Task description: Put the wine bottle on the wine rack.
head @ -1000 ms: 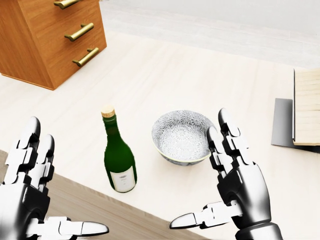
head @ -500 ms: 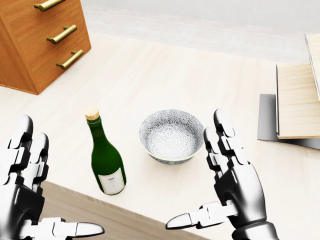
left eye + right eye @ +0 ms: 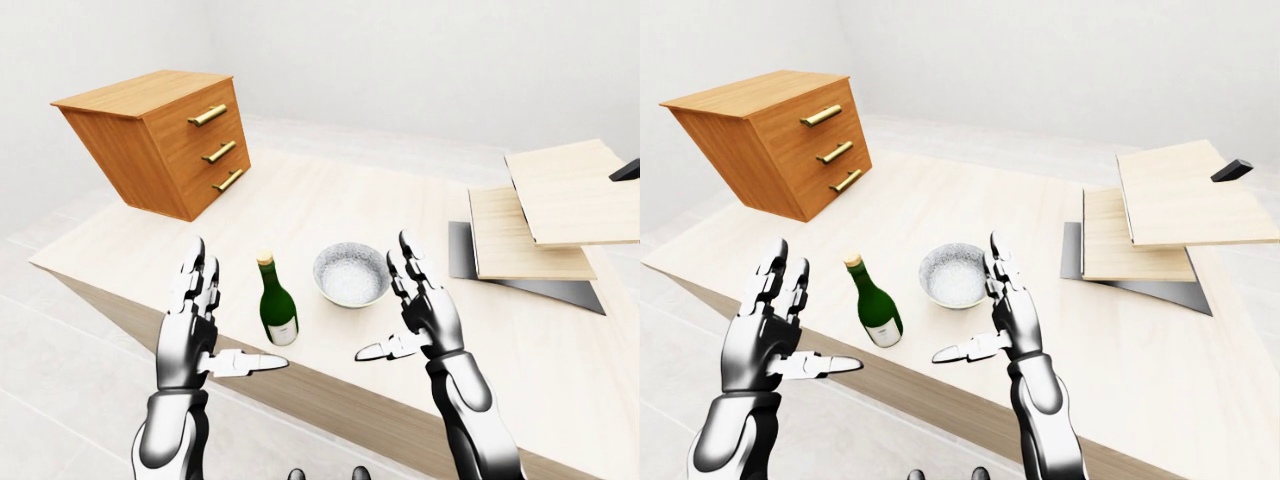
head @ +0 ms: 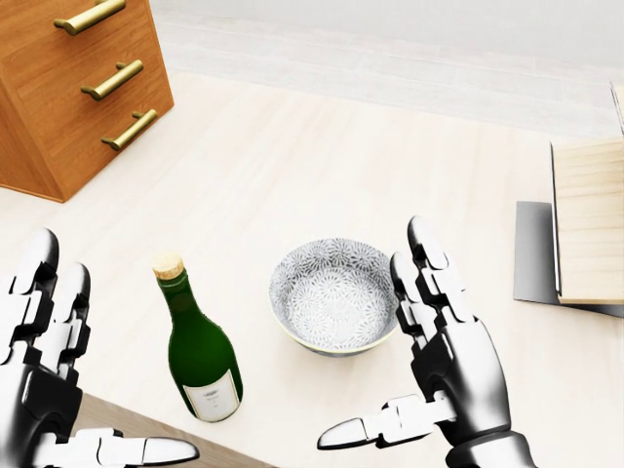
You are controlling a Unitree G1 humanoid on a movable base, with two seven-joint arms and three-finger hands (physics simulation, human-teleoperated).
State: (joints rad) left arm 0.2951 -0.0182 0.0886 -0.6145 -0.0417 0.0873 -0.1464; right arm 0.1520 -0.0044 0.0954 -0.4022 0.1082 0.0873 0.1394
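On the table (image 4: 292,166), the wine bottle (image 4: 200,356) stands left of the bowl (image 4: 333,295); drawer cabinet (image 4: 68,88) upper left.

Dark green wine bottle (image 4: 200,361), tan cork; grey-white, seemingly floral-patterned bowl (image 4: 334,295); orange-brown drawer chest (image 3: 170,135).

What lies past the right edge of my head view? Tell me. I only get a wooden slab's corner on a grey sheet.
Observer: In the right-eye view, two pale boards lie stepped on that grey sheet. The lower board carries a larger upper board, which overhangs toward the view's right.
Operator: Report anything on top of them.
Observer: A small dark block sits at the upper board's right end. I cannot tell what it is.
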